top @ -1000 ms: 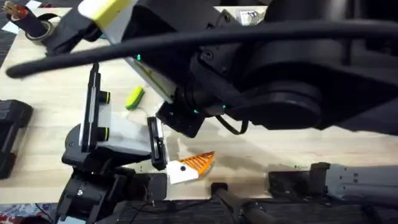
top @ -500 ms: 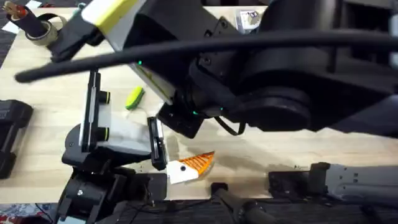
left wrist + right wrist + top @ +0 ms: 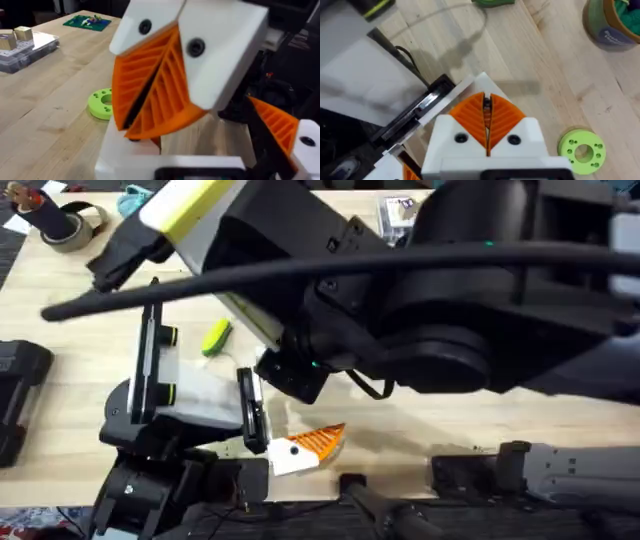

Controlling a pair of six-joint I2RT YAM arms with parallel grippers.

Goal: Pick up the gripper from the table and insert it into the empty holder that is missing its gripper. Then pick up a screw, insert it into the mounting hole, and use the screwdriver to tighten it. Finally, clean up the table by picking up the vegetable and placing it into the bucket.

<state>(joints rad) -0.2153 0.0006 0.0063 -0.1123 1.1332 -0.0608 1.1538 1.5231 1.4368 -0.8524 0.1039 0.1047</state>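
Insertion has started: the gripper [image 3: 310,446] is up off the tabletop, at the holder on the left arm. The right gripper [image 3: 486,116] is closed with nothing between its pads, and the left gripper [image 3: 150,97] is open. I judge the fingers must open, then close squarely on the white base; the big dark arm hides much of the tabletop in the overhead view.

No text, brand or number can be made out for certain. The green cup [image 3: 612,22] beyond the green disc [image 3: 582,148] carries a pale printed label, perhaps lettering, too blurred to read.
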